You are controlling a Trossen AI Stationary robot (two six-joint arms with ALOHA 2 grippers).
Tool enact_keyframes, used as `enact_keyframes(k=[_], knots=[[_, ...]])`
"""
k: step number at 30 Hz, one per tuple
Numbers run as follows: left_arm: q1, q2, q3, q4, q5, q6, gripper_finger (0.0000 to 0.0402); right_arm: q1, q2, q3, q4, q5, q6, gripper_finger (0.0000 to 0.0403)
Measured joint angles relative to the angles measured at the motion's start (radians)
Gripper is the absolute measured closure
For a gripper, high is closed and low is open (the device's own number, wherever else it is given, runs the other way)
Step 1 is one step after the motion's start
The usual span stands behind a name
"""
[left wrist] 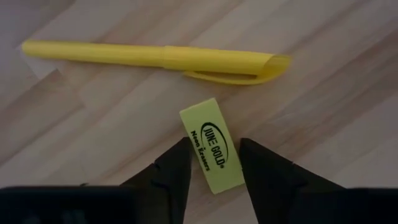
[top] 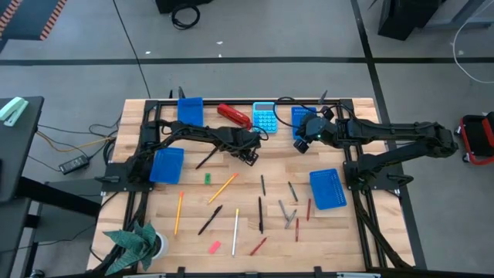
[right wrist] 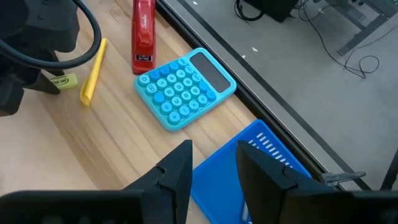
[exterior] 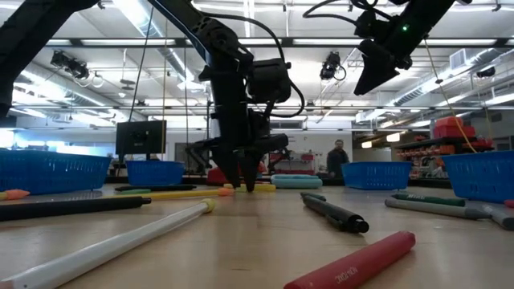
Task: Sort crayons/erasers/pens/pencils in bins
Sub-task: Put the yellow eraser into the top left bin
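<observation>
My left gripper (top: 248, 157) is down at the table top near the far middle, also shown in the low view (exterior: 241, 186). It is open, with one finger on each side of the near end of a yellow eraser (left wrist: 211, 146) that lies flat on the wood. I cannot tell whether the fingers touch it. A yellow pen-like stick (left wrist: 155, 57) lies just beyond the eraser. My right gripper (top: 301, 143) is open and empty. It hangs raised (exterior: 373, 72) over the near edge of the far-right blue bin (right wrist: 249, 155).
Blue bins stand at the far left (top: 190, 109), left (top: 167, 164), far right (top: 302, 116) and right (top: 327, 189). A red stapler (top: 234, 115) and a light-blue calculator (top: 265, 117) lie at the far edge. Pencils (top: 223, 188), pens (top: 209, 219), crayons (top: 287, 214), a green eraser (top: 208, 178) and a pink eraser (top: 215, 247) are scattered nearer.
</observation>
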Motion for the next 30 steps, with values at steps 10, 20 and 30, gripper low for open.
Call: enact_keyframes(k=[10, 20, 30], knots=[[0.002, -0.002, 0.032, -0.062, 0.003, 0.056, 0.0310, 0.000, 0.000, 0.000, 0.000, 0.000, 0.000, 0.0274], [0.003, -0.001, 0.211, -0.280, -0.014, 0.170, 0.0320, 0.000, 0.000, 0.000, -0.003, 0.000, 0.000, 0.0274], [0.033, -0.004, 0.390, -0.666, -0.303, 0.235, 0.0334, 0.000, 0.000, 0.000, -0.017, 0.000, 0.003, 0.0274]])
